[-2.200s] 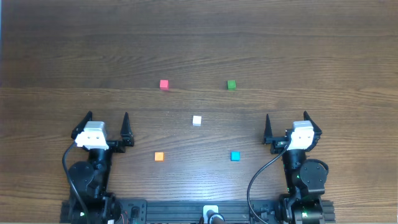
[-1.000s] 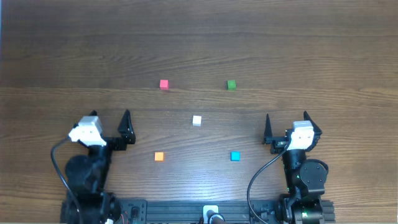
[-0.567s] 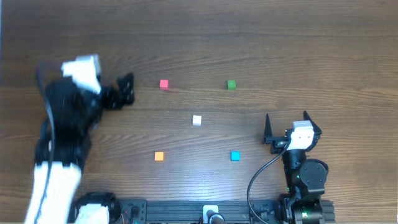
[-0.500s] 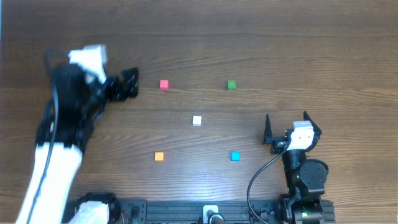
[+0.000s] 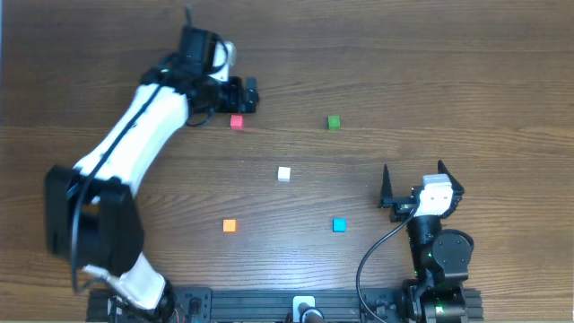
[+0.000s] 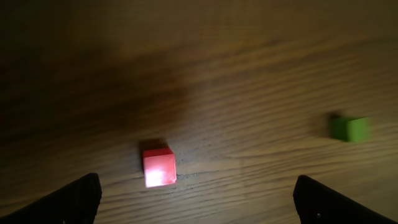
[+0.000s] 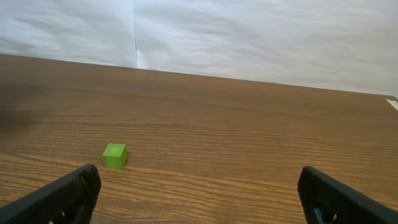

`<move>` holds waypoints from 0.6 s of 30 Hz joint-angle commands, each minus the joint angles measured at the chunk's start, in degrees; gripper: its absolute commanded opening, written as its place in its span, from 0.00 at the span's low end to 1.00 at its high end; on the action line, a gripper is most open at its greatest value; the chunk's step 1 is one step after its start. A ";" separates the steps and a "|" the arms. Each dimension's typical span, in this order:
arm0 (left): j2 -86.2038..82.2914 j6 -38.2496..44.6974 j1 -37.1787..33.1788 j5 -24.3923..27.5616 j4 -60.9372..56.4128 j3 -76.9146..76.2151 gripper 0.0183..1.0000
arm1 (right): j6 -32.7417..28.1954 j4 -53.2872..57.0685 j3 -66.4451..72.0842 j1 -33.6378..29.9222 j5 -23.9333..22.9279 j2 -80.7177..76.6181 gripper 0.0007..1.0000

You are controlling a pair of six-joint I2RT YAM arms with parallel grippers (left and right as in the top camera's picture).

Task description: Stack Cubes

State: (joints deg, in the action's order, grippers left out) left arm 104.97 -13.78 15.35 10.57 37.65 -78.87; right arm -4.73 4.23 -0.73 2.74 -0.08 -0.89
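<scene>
Dark brown wood-grain table top [image 5: 448, 72]: flat, grain running side to side in top view. Five small cubes lie directly on it, each resting singly on one face and apart from the others.
- Far row: small pink-red cube [image 5: 237, 122] and small green cube [image 5: 334, 122], level with each other, well apart.
- Near centre, between rows: small white cube [image 5: 284, 173].
- Near row: small orange cube [image 5: 230, 225] and small blue cube [image 5: 339, 224], well apart.
</scene>
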 commanded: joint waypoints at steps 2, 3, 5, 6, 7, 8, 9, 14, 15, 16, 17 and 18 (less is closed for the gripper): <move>6.86 -1.20 2.16 -6.58 3.65 -3.76 0.99 | -0.07 -0.09 0.44 -0.35 0.50 0.57 0.99; 7.54 -1.31 2.43 -7.65 4.57 -4.11 0.98 | -0.07 -0.11 0.44 -0.35 0.48 0.57 0.99; 8.52 -1.29 2.56 -8.76 6.27 -4.52 0.97 | -0.07 -0.09 0.44 -0.35 0.48 0.57 0.99; 8.85 -1.29 2.54 -8.76 6.86 -4.50 0.97 | -0.07 -0.09 0.44 -0.35 0.48 0.57 0.99; 9.18 -1.25 2.43 -8.79 7.39 -4.50 0.97 | -0.07 -0.09 0.44 -0.35 0.48 0.57 0.99; 9.31 -1.25 2.32 -8.90 7.74 -4.50 0.96 | -0.07 -0.09 0.44 -0.35 0.48 0.57 0.99; 9.62 -1.25 2.19 -9.22 7.96 -4.50 0.95 | -0.07 -0.09 0.44 -0.35 0.48 0.57 0.99; 11.10 -1.29 2.16 -10.47 8.00 -4.50 0.94 | -0.07 -0.09 0.44 -0.35 0.48 0.57 0.99; 11.47 -1.29 2.16 -10.47 8.00 -4.52 0.94 | -0.07 -0.09 0.44 -0.35 0.48 0.57 0.99; 11.89 -1.29 2.16 -10.47 7.87 -4.52 0.94 | -0.07 -0.09 0.44 -0.35 0.48 0.57 0.99; 12.24 -1.29 2.16 -10.47 7.67 -4.52 0.94 | -0.07 -0.09 0.44 -0.35 0.48 0.57 0.99; 12.61 -1.29 2.16 -10.54 7.43 -4.52 0.94 | -0.07 -0.09 0.44 -0.35 0.48 0.57 0.99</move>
State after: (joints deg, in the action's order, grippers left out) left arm 115.72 -14.46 17.82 1.17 45.50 -82.37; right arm -4.75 4.23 -0.73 2.74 -0.08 -0.89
